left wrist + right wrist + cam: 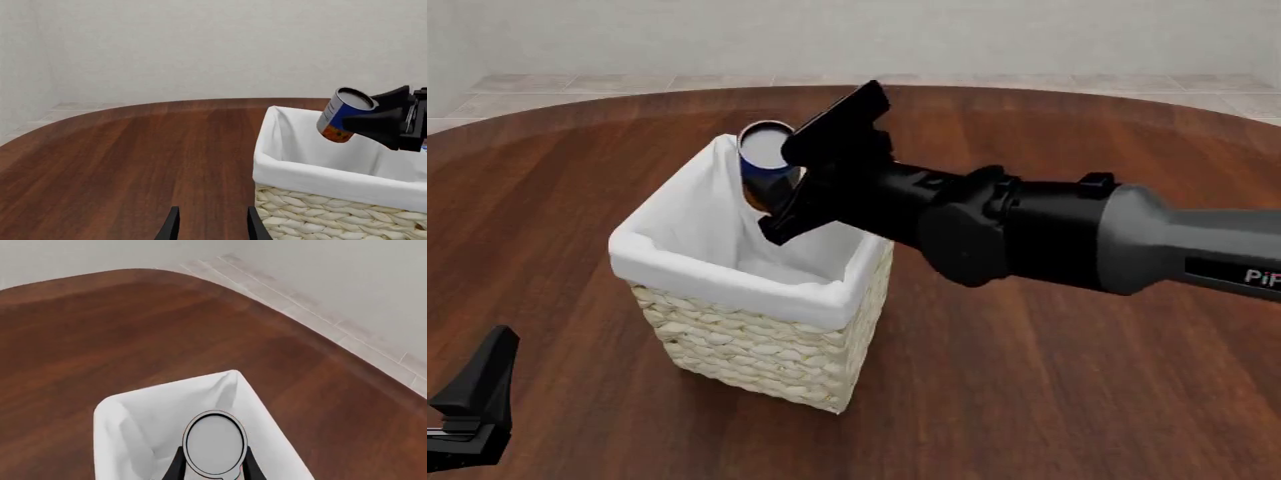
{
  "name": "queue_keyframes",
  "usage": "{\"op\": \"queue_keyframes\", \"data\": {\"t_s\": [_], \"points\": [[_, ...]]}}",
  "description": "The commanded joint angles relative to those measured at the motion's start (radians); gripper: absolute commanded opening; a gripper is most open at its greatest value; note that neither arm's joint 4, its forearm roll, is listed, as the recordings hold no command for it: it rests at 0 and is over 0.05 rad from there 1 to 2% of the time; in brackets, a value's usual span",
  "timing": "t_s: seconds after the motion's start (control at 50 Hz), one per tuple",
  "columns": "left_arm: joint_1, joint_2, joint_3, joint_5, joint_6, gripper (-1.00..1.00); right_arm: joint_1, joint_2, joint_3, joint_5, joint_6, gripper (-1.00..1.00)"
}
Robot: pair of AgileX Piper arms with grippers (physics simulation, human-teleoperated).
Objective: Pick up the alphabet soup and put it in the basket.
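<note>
Nearest, the left gripper (210, 225) is seen idle, low over the table (133, 160), its fingers spread with nothing between them. Beyond it, the basket (747, 345) stands upright. Above its far corner the can (766, 152) is pinched, tilted, in the right gripper (785, 175). If released here, the can would drop into the basket.

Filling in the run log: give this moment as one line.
phase: placing | right gripper: shut on alphabet soup, tilted above basket | left gripper: open, idle | can not yet released
</note>
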Motion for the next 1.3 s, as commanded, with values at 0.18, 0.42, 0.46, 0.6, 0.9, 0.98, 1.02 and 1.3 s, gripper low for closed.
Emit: {"op": "queue_keyframes", "data": {"t_s": [0.18, 0.42, 0.46, 0.6, 0.9, 0.98, 1.02, 1.3], "points": [[0.000, 0.000, 0.000, 0.000, 0.000, 1.00, 0.067, 0.114, -0.149, 0.130, 0.034, -1.00], [0.000, 0.000, 0.000, 0.000, 0.000, 1.00, 0.042, 0.203, -0.258, 0.247, 0.032, -1.00], [0.000, 0.000, 0.000, 0.000, 0.000, 1.00, 0.038, 0.207, -0.263, 0.249, 0.023, -1.00], [0.000, 0.000, 0.000, 0.000, 0.000, 1.00, 0.015, 0.256, -0.306, 0.289, 0.016, -1.00], [0.000, 0.000, 0.000, 0.000, 0.000, 1.00, 0.013, 0.300, -0.321, 0.339, -0.002, -1.00], [0.000, 0.000, 0.000, 0.000, 0.000, 1.00, 0.020, 0.301, -0.313, 0.344, -0.002, -1.00], [0.000, 0.000, 0.000, 0.000, 0.000, 1.00, 0.019, 0.306, -0.315, 0.347, -0.004, -1.00], [0.000, 0.000, 0.000, 0.000, 0.000, 1.00, 0.008, 0.304, -0.329, 0.348, -0.008, 1.00]]}}
